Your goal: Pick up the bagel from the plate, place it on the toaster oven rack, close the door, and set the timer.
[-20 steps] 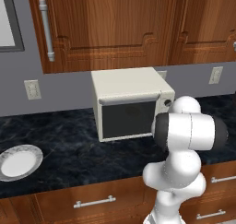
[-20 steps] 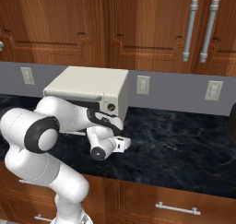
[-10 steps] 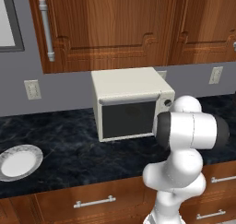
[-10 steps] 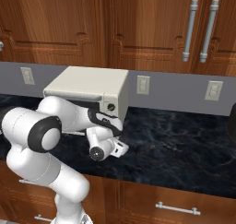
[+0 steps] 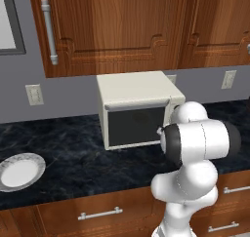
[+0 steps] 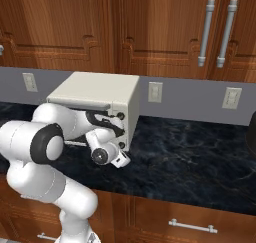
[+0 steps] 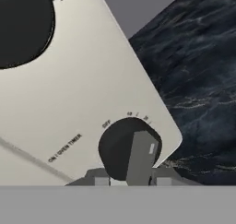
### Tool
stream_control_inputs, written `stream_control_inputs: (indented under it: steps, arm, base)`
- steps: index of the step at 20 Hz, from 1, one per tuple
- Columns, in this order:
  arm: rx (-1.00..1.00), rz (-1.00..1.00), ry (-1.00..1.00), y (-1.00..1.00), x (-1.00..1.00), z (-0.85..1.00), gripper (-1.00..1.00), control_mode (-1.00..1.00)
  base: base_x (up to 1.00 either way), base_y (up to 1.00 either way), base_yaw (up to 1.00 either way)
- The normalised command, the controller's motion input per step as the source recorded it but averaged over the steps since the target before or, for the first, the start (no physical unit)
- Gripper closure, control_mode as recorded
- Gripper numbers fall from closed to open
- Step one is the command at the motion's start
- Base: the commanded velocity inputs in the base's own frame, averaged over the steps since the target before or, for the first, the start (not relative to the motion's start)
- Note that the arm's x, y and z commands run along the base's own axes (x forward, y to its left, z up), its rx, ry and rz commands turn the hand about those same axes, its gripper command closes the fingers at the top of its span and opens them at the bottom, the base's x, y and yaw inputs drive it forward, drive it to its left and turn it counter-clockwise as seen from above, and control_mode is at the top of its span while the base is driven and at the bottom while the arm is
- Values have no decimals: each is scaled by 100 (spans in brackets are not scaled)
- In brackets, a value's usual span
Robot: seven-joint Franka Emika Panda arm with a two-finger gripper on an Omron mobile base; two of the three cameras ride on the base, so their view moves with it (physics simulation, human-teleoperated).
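Observation:
The cream toaster oven (image 5: 136, 90) stands on the dark counter with its door (image 5: 135, 128) shut. The bagel and the toaster oven rack are hidden behind the dark glass. At the far left lies the white plate (image 5: 19, 171), bare. My gripper (image 6: 119, 147) is at the lowest knob on the oven's right front. In the hand view the timer knob (image 7: 119, 147) is dark and round with a grey tab. My gripper (image 7: 130, 179) has a fingertip on each side of that knob's tab. Part of another dark knob (image 7: 18, 25) shows above it.
Brown wall cabinets (image 6: 150, 27) hang above the oven, and drawers (image 5: 100, 212) run below the counter edge. Dark marble counter (image 6: 200, 162) stretches to the right of the oven. My elbow (image 5: 200, 141) covers the oven's right front in the left base view.
My hand has edged slightly toward the oven's front at the lowest knob. The oven, door and plate have stayed put.

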Motion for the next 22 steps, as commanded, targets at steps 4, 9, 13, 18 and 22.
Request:
stream_control_inputs:
  steps: [4,9,13,18,22]
  arm:
    - [41,-8,13,-9,1,76,100,-100]
    - [38,-9,13,-47,0,68,100,-100]
    - [20,-6,6,-64,-3,54,100,-100]
    - [2,0,0,-56,-24,35,100,-100]
    - [1,0,-2,-65,-66,35,100,-100]
  base:
    - [0,0,0]
    - [0,0,0]
    - [0,0,0]
    - [0,0,0]
    - [0,0,0]
